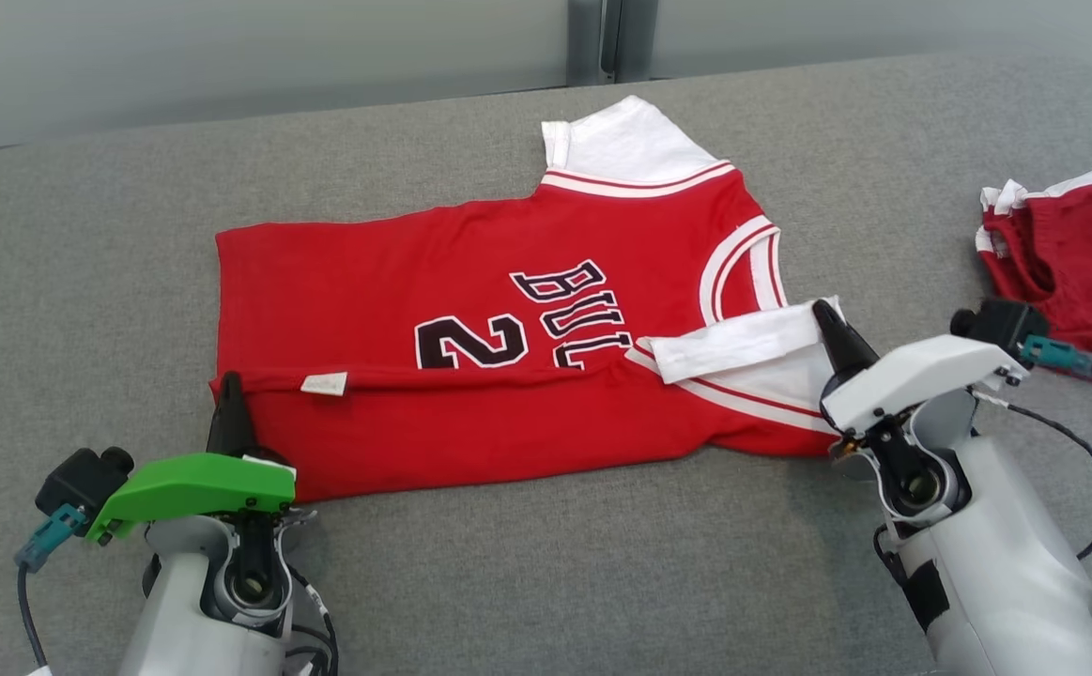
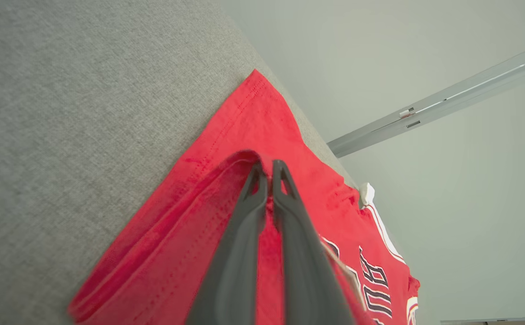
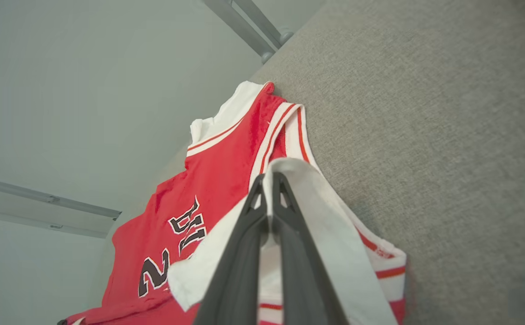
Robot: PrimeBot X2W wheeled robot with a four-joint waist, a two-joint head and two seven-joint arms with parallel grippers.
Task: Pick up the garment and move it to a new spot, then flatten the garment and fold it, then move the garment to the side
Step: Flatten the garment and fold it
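Note:
The garment (image 1: pixel 470 310) is a red jersey with white sleeves and dark lettering, lying spread on the grey surface with its near long edge folded over toward the far side. My left gripper (image 1: pixel 229 383) is shut on the red hem corner (image 2: pixel 244 158) at the fold's left end. My right gripper (image 1: pixel 824 312) is shut on the white sleeve (image 3: pixel 307 189), which is folded over onto the jersey front. Both wrist views show fabric pinched between the dark fingers (image 2: pixel 285 203), (image 3: pixel 253 212).
A second red and white garment (image 1: pixel 1071 263) lies bunched at the right edge of the grey padded surface (image 1: pixel 132 235). A pale wall with a metal post (image 1: pixel 607 38) runs behind. Cables hang by the right arm.

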